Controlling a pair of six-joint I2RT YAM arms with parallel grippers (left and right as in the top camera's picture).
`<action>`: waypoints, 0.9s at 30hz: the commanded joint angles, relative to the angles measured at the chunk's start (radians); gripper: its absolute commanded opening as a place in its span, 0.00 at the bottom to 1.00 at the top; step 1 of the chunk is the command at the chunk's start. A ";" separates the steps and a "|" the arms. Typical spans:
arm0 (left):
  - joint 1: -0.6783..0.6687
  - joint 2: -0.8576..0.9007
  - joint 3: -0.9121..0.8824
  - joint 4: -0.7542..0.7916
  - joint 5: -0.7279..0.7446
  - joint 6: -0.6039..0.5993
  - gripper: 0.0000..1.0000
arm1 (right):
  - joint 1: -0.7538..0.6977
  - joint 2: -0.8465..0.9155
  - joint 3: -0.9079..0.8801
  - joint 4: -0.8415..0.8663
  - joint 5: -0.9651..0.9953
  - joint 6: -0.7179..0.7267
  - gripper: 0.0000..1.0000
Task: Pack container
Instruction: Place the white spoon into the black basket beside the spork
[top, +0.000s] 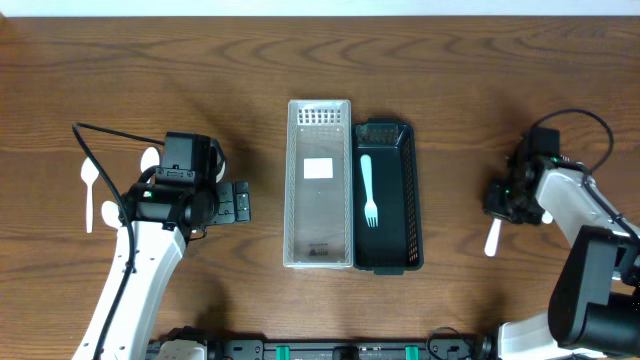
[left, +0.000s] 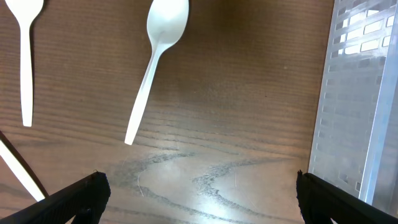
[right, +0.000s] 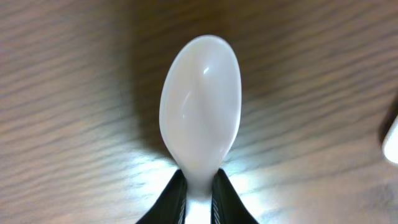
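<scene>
**On the right side of the table, one spoon is gripped; most of the packing is not done**

In the middle of the table (top: 200, 60) the black container (top: 404, 195) holds only a blue fork (top: 368, 190), which lies along its length. Touching its left side stands a clear tray (top: 300, 200) with nothing inside except a small white label. So I judge the task to be at an early stage: one piece is packed and six spoons are outside.

The right gripper (right: 199, 208) has its fingers closed narrowly on the neck of a white spoon (right: 200, 106), with the bowl pointing away from the wrist camera. This spoon is well apart from the container, and I cannot tell if it is already lifted from the wood.

The left gripper (left: 199, 199) is wide open and holds nothing. It hangs near the clear tray's left wall. Four more white spoons (left: 158, 56) lie flat around it on the left, close to each other but apart.

The surface is dark brown wood with strong grain, dry and clean. Only a thin strip of white wall shows beyond the table, and a black rail (top: 320, 350) at the arms' base.
</scene>
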 joint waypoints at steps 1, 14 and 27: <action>0.001 0.001 0.011 -0.002 -0.005 -0.009 0.98 | 0.093 -0.075 0.159 -0.064 -0.015 0.030 0.01; 0.001 0.001 0.011 -0.002 -0.005 -0.009 0.98 | 0.509 -0.133 0.431 -0.143 -0.044 0.194 0.01; 0.000 0.001 0.011 -0.002 -0.005 -0.009 0.98 | 0.679 0.143 0.328 -0.085 -0.060 0.208 0.11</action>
